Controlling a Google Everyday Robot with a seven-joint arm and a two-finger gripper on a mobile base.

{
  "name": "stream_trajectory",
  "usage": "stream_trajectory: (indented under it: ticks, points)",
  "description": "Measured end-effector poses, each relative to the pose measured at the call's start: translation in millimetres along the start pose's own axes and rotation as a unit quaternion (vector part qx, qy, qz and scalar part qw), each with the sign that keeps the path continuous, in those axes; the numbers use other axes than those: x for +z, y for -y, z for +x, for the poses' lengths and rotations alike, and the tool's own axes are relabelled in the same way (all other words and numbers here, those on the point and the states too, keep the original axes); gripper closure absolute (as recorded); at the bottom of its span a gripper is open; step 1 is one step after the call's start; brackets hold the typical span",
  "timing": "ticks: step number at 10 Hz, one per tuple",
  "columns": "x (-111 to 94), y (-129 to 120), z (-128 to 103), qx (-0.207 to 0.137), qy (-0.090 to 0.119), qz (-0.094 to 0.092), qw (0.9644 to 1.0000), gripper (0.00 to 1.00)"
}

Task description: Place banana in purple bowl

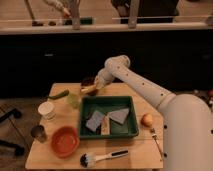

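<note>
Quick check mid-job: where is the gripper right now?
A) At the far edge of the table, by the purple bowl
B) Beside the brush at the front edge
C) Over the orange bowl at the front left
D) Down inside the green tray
A: the gripper sits at the far side of the table, right beside the purple bowl, with the banana at its tip.
</note>
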Motion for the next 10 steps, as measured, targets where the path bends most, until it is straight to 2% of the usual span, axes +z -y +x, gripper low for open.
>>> stream_trajectory:
  ticks: [2,6,10]
  points:
    - [6,5,-10,0.001,0.0,0.003,1.0,1.0]
    - [7,20,5,0.02,-0.014,0.037,0.999,1.0]
    - [21,35,9,0.034,-0.019,0.048,0.9981,1.0]
